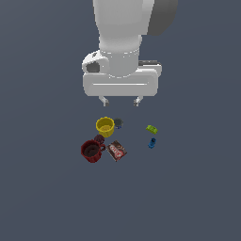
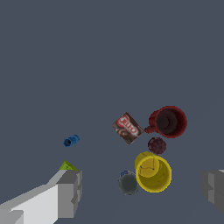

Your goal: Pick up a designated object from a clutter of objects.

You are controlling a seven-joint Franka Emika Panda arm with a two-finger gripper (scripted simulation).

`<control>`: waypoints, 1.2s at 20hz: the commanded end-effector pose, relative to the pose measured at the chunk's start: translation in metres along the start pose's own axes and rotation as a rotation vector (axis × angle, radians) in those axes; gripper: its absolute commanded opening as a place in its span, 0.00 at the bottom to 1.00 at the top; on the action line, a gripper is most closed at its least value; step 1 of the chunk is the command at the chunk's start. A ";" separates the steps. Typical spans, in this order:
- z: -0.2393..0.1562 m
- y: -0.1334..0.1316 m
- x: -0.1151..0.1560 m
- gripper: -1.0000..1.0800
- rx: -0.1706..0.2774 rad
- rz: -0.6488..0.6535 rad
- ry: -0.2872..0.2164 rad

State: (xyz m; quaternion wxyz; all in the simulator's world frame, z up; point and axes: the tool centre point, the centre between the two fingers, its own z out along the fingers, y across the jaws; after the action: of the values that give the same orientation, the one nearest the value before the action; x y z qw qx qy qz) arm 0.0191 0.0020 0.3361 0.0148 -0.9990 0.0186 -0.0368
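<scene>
The designated object, a small dark maroon ball (image 1: 99, 139) (image 2: 156, 145), lies between the yellow cup (image 1: 105, 126) (image 2: 153, 172) and the red mug (image 1: 92, 150) (image 2: 168, 121). The rest of the clutter of objects is a dark-red flat packet (image 1: 116, 150) (image 2: 127, 128), a green block (image 1: 151, 129) (image 2: 67, 166), a blue piece (image 1: 152, 143) (image 2: 71, 140) and a dark grey-blue item (image 1: 118, 123) (image 2: 128, 182). My gripper (image 1: 120, 101) (image 2: 142, 190) hangs open high above the clutter, holding nothing. One finger (image 2: 69, 192) partly hides the green block in the wrist view.
All the objects lie on a plain dark grey-blue floor (image 1: 197, 188). The arm's white body (image 1: 123, 42) fills the upper middle of the exterior view.
</scene>
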 end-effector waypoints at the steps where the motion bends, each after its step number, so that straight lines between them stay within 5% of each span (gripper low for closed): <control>1: 0.000 0.000 0.000 0.96 0.000 0.000 0.000; 24: 0.005 -0.001 0.006 0.96 0.007 -0.004 0.022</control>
State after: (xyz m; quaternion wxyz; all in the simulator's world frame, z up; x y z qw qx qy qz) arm 0.0249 0.0059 0.3387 0.0174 -0.9986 0.0084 -0.0497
